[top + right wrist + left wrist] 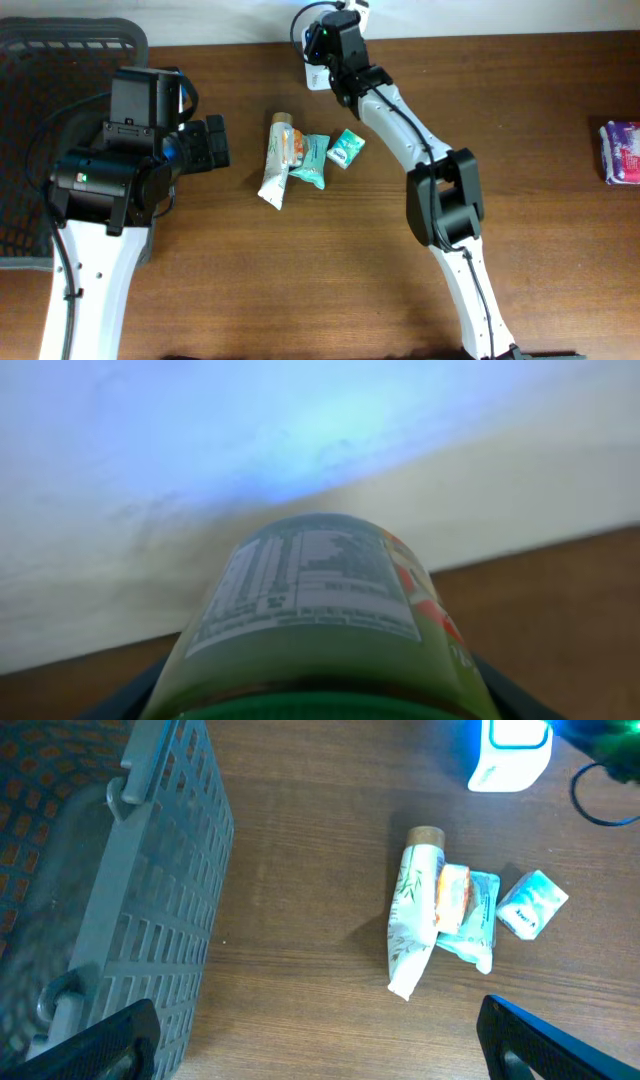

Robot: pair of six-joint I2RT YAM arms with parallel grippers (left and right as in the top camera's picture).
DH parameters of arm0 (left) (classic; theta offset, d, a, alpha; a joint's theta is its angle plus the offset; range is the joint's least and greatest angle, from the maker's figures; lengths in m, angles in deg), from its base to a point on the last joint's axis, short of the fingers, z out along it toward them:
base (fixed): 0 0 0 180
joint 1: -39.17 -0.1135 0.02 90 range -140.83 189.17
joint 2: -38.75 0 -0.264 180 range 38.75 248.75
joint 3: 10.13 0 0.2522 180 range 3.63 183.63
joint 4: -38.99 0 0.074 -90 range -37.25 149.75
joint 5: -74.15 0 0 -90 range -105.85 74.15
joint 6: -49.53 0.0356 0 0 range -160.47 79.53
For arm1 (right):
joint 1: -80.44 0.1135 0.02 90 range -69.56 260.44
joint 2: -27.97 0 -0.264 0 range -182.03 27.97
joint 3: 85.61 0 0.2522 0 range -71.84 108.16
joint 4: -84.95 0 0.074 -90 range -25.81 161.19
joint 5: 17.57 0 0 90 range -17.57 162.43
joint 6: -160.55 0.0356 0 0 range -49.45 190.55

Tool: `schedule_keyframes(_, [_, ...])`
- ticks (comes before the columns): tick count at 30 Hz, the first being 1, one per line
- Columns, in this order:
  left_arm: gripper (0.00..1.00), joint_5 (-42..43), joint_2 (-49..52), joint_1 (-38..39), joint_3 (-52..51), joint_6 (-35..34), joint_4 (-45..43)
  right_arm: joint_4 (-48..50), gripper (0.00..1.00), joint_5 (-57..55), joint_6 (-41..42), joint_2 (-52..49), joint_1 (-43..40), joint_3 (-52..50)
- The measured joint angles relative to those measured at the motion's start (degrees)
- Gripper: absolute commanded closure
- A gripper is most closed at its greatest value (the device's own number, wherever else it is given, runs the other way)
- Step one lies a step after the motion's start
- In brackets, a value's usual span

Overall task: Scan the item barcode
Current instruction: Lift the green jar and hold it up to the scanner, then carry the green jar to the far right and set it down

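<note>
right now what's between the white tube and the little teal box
A teal pouch, lying against the white tube; the left wrist view shows it best.

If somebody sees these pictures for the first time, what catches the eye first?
The blue glow on the white scanner at the far edge of the table, where the right gripper holds a green bottle, label toward the camera. Next, the white tube among small packets mid-table, and the grey basket on the left.

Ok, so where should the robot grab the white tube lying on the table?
Probably near its brown cap, coming straight down with the open left fingers across the tube. It lies flat, the cap end is round and firm, and packets crowd its middle on one side.
</note>
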Motion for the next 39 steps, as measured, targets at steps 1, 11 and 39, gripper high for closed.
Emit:
schedule_keyframes(1, [0.01,0.0,0.0,0.0,0.0,0.0,0.02,0.74,0.37,-0.07,-1.05,-0.33,0.02,0.0])
schedule_keyframes(11, [0.01,0.0,0.0,0.0,0.0,0.0,0.0,5.27,0.37,-0.96,-12.09,-0.46,0.02,0.0])
schedule_keyframes(39, [0.01,0.0,0.0,0.0,0.0,0.0,0.02,-51.17,0.35,-1.33,-7.02,20.13,-24.74,0.83])
